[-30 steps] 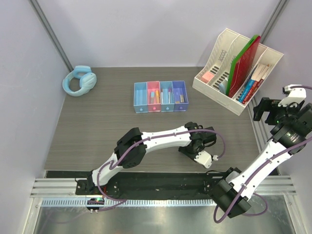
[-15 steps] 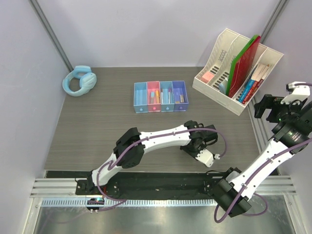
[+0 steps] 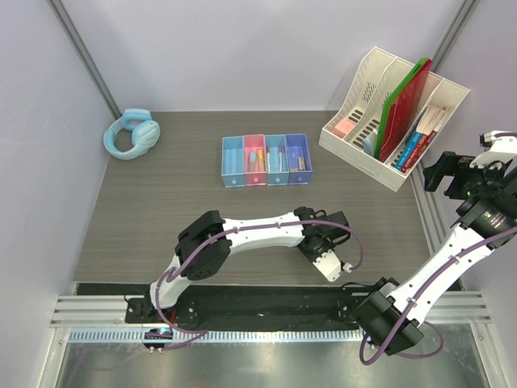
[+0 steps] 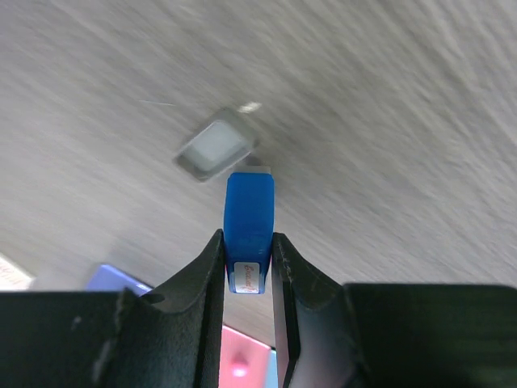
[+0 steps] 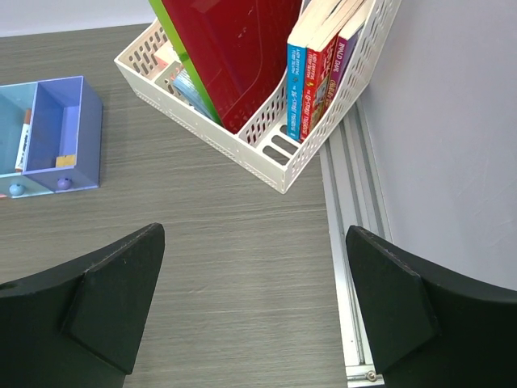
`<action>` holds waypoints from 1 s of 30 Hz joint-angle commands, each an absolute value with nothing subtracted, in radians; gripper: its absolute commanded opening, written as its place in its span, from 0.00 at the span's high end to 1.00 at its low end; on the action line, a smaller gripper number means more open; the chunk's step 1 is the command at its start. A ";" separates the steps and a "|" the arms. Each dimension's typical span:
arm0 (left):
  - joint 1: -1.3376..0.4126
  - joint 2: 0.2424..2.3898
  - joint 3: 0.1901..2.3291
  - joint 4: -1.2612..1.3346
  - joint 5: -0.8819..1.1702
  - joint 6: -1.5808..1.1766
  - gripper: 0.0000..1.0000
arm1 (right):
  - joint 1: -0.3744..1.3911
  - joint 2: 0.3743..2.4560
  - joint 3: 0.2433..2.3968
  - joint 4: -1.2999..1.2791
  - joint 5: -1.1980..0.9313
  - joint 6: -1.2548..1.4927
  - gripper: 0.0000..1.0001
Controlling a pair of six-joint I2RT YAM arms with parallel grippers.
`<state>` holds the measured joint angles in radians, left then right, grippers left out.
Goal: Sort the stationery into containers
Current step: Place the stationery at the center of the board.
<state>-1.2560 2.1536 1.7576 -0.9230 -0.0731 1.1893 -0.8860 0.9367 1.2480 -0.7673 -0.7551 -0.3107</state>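
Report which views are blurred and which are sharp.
Left wrist: the table and grey eraser are smeared by motion blur, while the blue block in the left gripper is crisp. Right wrist: sharp on the file organiser, with the right gripper in dark silhouette. Top external: sharp, evenly lit.

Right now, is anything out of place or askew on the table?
Only a grey eraser lying loose and askew on the table, outside the bins, just past the left end effector, which grips a blue block. Nothing looks spilled or damaged.

Left claw (image 4: pixel 247 246) pinching blue block (image 4: pixel 249 202), right claw (image 5: pixel 254 242) spread wide
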 commanded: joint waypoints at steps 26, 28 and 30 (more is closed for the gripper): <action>-1.259 2.161 1.849 -0.841 0.048 1.284 1.00 | -0.890 0.911 1.279 -0.736 -0.767 -0.287 0.00; -1.259 2.157 1.822 -0.816 0.035 1.290 1.00 | -0.890 0.908 1.278 -0.736 -0.768 -0.281 0.00; -1.259 2.155 1.790 -0.776 0.017 1.290 1.00 | -0.890 0.907 1.278 -0.739 -0.769 -0.276 0.00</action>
<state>-1.2564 2.1551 1.8362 -0.8436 0.0223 1.2694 -0.8860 0.9264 1.2491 -0.7673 -0.7616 -0.3004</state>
